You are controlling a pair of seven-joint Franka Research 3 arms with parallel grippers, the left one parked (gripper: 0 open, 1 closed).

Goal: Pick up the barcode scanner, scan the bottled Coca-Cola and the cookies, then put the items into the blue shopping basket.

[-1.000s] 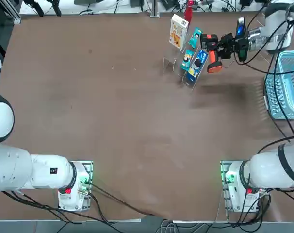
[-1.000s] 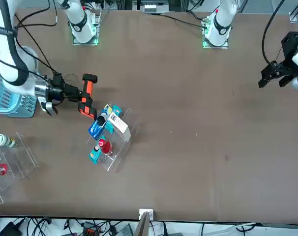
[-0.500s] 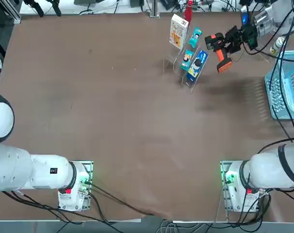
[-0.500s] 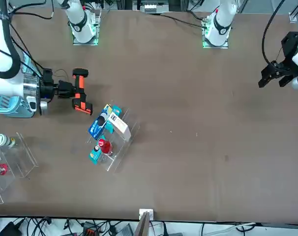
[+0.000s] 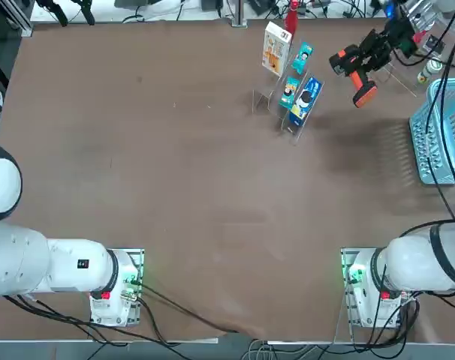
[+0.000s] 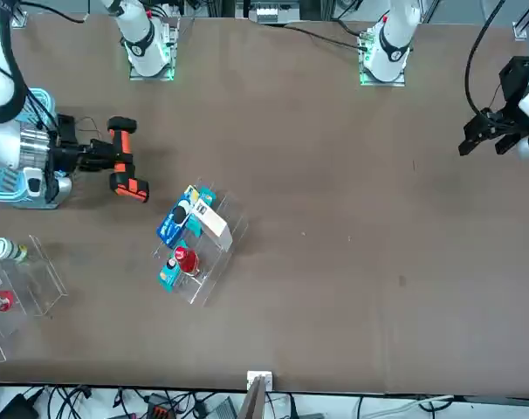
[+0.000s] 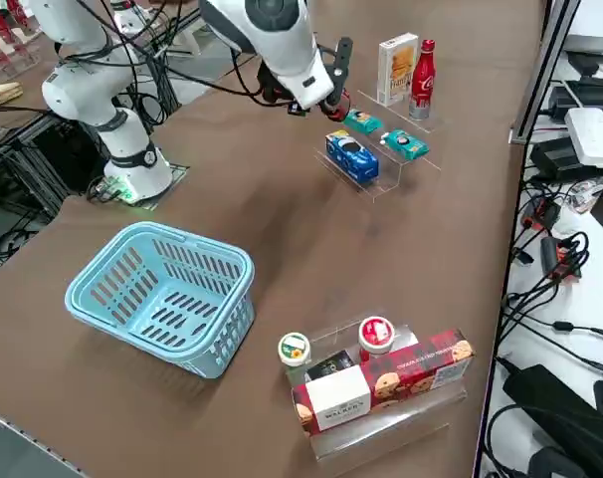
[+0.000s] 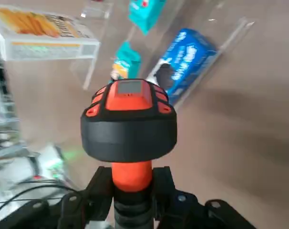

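Observation:
My right gripper [image 5: 365,61] is shut on the orange handle of the barcode scanner [image 5: 360,84], held above the table to the right of the snack stand. In the wrist view the scanner's black head [image 8: 129,119] faces the stand, with the fingers [image 8: 104,183] clamped on the handle below it. The cookies [image 5: 276,46], a white carton, stand upright at the stand's far end beside the bottled Coca-Cola [image 5: 291,15]. The blue shopping basket [image 5: 430,161] sits at the table's right edge, and nothing shows inside it [image 7: 232,261].
A blue packet [image 5: 306,97] and two small teal packets [image 5: 301,58] share the clear stand. A second clear stand [image 7: 381,398] near the basket holds two capped bottles and a red-and-white biscuit box. Cables hang from the right arm over the basket.
My right gripper has carried the scanner away from the blue packet, rightward and toward the table's far edge. The items on the stand have not moved.

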